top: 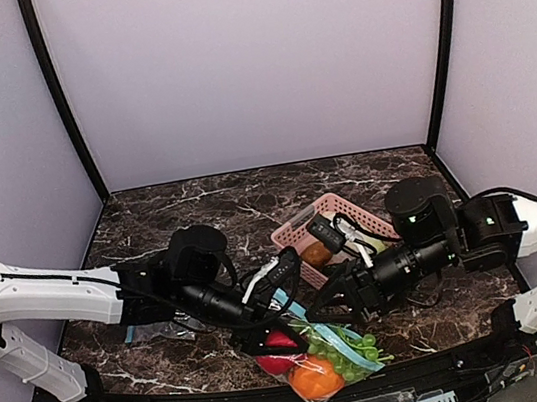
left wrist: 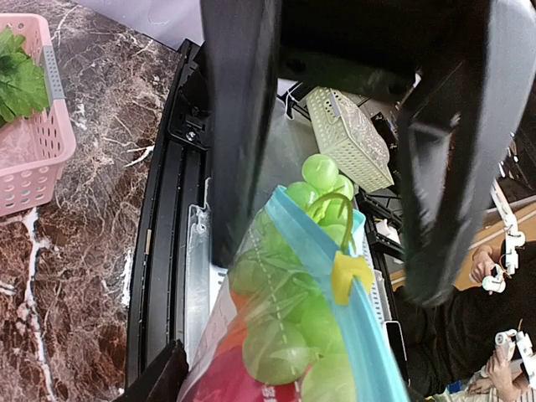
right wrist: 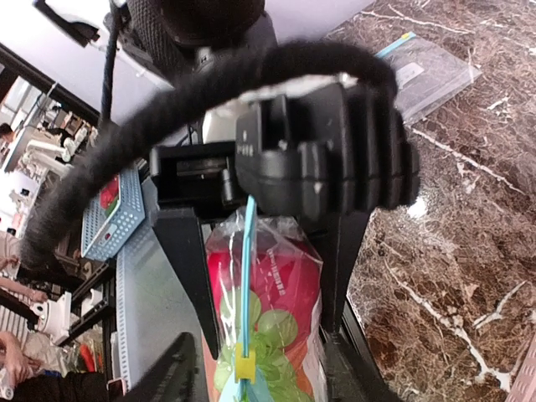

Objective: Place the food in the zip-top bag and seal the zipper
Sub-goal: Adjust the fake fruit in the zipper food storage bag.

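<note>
At the near edge of the marble table (top: 169,211), close to the pink basket (top: 293,230), the zip-top bag (right wrist: 276,276) sits between my two grippers. Inside are the green grapes (left wrist: 276,335), the orange fruit (top: 313,379) and the red tomato (top: 277,361). My left gripper (left wrist: 335,272) sits astride the zipper (left wrist: 368,352), clamping the bag. My right gripper (right wrist: 268,377) is spread, holding nothing, with the yellow slider (right wrist: 244,364) between its fingers.
</note>
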### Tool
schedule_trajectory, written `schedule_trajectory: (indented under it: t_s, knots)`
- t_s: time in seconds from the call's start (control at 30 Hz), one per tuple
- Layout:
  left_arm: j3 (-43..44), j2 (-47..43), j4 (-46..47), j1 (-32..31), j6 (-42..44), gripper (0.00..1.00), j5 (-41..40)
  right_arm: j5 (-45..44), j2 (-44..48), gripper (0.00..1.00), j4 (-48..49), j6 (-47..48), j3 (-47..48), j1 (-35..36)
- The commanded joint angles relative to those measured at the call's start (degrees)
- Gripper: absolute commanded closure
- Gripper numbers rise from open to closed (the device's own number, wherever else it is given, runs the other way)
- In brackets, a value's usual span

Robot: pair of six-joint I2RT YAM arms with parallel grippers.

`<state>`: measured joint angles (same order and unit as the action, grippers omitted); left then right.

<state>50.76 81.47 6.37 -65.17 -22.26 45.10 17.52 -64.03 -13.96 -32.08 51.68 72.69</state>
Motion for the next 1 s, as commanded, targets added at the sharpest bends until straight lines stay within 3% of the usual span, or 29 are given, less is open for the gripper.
schedule_trajectory:
  t_s: [0.0,0.1,0.3,0.37,0.5,0.67,0.97]
  knots:
    - [-3.9,-2.8,7.9,-0.1,-4.4,0.62,-1.5,-3.9,3.5,0.27,0.7,-0.9,0.3,-1.1]
    - [-6.6,-6.1,11.3,0.7,-6.3,0.62,-6.5,-7.5,5.7,0.14,-2.5,-2.0,-0.2,-1.8]
    - [-13.2,-12.5,19.4,2.9,-10.0,0.60,-10.3,-6.1,11.2,0.11,-7.7,-5.7,-3.6,-4.7]
    - [-14.4,-14.1,19.7,3.6,-10.2,0.60,-11.4,-5.1,13.0,0.17,-8.8,-6.6,-4.8,-4.8]
    - [-16.5,-16.9,19.8,4.7,-10.6,0.60,-13.5,-3.1,15.6,0.41,-9.2,-7.9,-6.2,-4.8]
    - [-16.7,-18.0,19.2,5.3,-10.5,0.60,-13.7,-1.5,15.6,0.59,-7.6,-8.0,-5.9,-4.7]
    - [-15.1,-16.3,18.8,5.3,-10.4,0.61,-9.0,-1.4,11.1,0.66,-5.0,-6.5,-2.6,-4.8]
